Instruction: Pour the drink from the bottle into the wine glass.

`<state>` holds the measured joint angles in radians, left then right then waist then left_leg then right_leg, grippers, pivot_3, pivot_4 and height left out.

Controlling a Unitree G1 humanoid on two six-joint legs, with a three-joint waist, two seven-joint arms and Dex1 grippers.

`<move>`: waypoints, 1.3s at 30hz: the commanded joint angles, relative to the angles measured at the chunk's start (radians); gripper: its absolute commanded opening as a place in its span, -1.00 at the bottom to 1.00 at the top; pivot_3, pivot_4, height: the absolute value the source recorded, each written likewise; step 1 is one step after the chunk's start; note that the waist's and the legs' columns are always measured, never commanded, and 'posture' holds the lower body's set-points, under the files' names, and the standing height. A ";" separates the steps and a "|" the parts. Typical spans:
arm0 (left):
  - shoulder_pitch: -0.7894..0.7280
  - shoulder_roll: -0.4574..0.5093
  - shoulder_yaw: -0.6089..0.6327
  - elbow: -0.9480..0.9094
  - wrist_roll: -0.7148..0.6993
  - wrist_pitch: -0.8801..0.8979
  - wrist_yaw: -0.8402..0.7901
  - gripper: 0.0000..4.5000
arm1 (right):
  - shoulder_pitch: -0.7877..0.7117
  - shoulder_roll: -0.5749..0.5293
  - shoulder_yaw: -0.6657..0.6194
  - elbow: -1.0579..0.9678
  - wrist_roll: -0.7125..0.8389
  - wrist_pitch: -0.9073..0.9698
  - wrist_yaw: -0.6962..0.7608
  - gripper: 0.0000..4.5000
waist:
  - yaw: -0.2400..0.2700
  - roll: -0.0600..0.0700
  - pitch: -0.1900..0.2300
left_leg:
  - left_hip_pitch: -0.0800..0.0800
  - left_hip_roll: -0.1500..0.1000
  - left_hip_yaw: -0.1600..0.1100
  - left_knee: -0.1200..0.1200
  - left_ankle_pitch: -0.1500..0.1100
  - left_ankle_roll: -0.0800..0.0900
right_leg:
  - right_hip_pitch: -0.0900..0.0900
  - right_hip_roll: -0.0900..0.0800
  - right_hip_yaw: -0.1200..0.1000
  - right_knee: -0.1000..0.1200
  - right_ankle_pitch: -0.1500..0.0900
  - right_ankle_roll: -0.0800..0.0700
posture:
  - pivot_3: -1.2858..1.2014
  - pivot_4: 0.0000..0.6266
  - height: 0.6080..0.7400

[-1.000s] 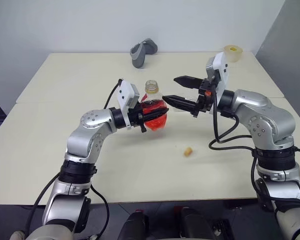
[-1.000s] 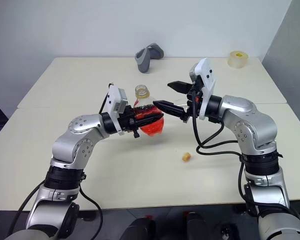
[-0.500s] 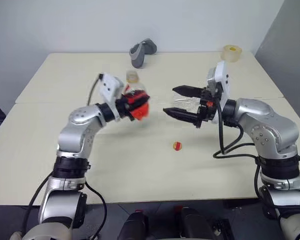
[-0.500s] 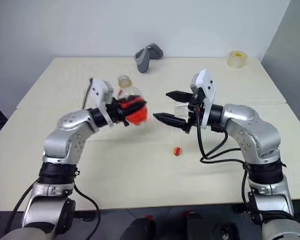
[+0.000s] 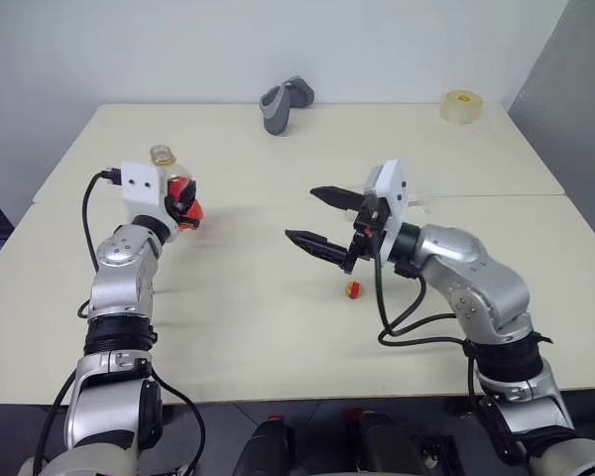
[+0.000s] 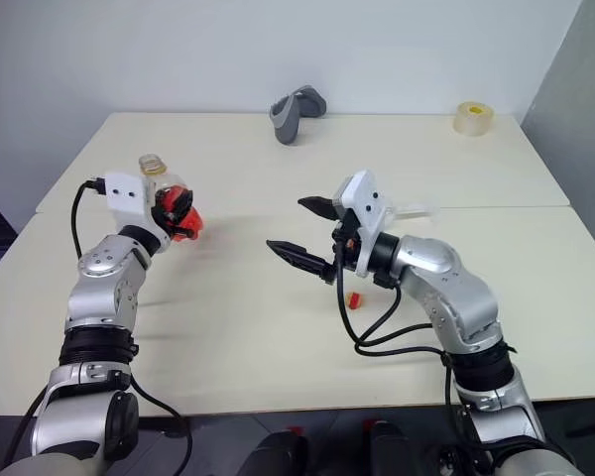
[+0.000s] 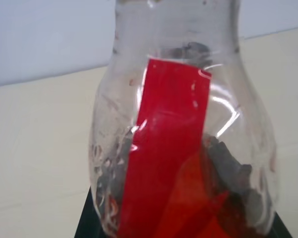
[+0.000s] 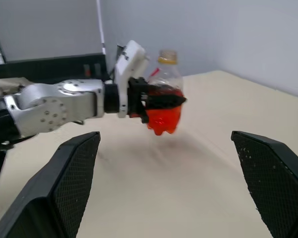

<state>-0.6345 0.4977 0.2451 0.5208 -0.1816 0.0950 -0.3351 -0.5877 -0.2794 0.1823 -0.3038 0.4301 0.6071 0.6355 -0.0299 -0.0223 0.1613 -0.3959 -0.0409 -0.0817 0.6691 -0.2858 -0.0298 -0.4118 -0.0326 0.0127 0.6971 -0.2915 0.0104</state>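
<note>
The left gripper [image 8: 161, 101] clamps the bottle [image 8: 165, 99] upright above the table [image 5: 278, 317]; the right gripper [image 5: 322, 218], well apart, gapes empty.

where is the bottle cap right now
In the left eye view the small red-and-yellow cap lies on the table near the middle, just below the open right gripper.
</note>
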 commanded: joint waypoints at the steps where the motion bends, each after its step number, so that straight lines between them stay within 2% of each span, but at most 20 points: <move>1: -0.041 -0.014 0.039 0.041 -0.023 -0.067 0.021 -0.46 | 0.006 0.018 -0.001 -0.025 -0.027 -0.035 -0.034 1.00 | 0.000 0.000 0.000 | 0.000 0.000 0.000 0.000 0.000 0.000 | 0.000 0.000 0.000 0.000 0.000 0.000 | 0.03 -0.52 1.00; 8: -0.056 -0.094 0.028 0.163 -0.045 -0.134 -0.036 -0.46 | 0.040 0.063 0.005 -0.048 -0.071 -0.028 -0.118 1.00 | 0.001 -0.001 -0.001 | -0.001 0.000 0.000 0.002 0.000 0.000 | 0.000 0.000 -0.001 0.001 0.000 0.000 | 0.03 -0.52 1.00; 18: -0.042 -0.093 -0.031 0.191 0.013 -0.190 -0.059 -0.46 | 0.030 0.065 0.000 -0.041 -0.092 -0.034 -0.125 1.00 | 0.001 -0.001 -0.001 | -0.001 -0.001 -0.001 0.003 0.000 0.000 | 0.000 0.000 -0.002 0.001 0.000 0.000 | 0.03 -0.52 1.00; 28: 0.025 -0.092 -0.026 0.129 0.006 -0.189 -0.054 0.97 | 0.020 0.058 -0.002 -0.023 -0.098 -0.042 -0.113 1.00 | -0.001 -0.001 -0.001 | -0.001 -0.001 -0.001 0.003 0.000 0.000 | 0.000 0.000 -0.002 0.001 0.000 0.000 | 0.03 -0.52 1.00; 33: 0.113 -0.093 -0.020 -0.018 -0.015 -0.129 -0.042 0.99 | 0.013 0.051 -0.005 -0.011 -0.097 -0.052 -0.103 1.00 | -0.002 -0.001 -0.001 | -0.001 0.000 -0.001 0.002 0.000 0.000 | 0.000 0.000 -0.001 0.001 0.000 0.000 | 0.03 -0.52 1.00; 39: 0.309 -0.092 0.045 -0.373 -0.078 0.064 0.032 0.99 | 0.022 0.037 -0.014 -0.011 -0.092 -0.056 -0.095 1.00 | -0.003 -0.001 -0.001 | -0.001 0.000 -0.001 0.002 0.000 0.000 | 0.000 0.000 -0.001 0.001 0.000 0.000 | 0.03 -0.52 1.00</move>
<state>-0.3495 0.3974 0.2527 0.2622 -0.2303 0.1146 -0.3296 -0.5532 -0.2384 0.1902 -0.2895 0.3324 0.5748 0.5315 -0.0329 -0.0235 0.1603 -0.3966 -0.0407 -0.0828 0.6706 -0.2859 -0.0297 -0.4120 -0.0329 0.0117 0.6981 -0.2914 0.0105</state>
